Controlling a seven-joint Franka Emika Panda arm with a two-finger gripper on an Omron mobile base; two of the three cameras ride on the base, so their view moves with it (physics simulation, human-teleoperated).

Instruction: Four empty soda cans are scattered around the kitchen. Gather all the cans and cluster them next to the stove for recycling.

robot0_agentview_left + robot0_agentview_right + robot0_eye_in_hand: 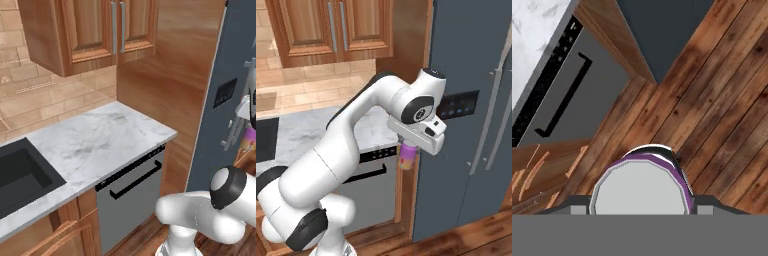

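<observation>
A tall dark grey refrigerator (466,60) is standing beside the white-grey marble counter (95,140), above a silver dishwasher (132,195). The arm's two-finger gripper (411,150) is pinching the pink-purple, yellowish-based soda can (407,157), which is hanging upright over the wooden plank floor (712,100).

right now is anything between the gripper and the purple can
No. The gripper is already shut on the pink-purple can, holding it upright in the air in front of the dishwasher, beside the fridge. The stove isn't in sight, so that path can't be judged.
</observation>
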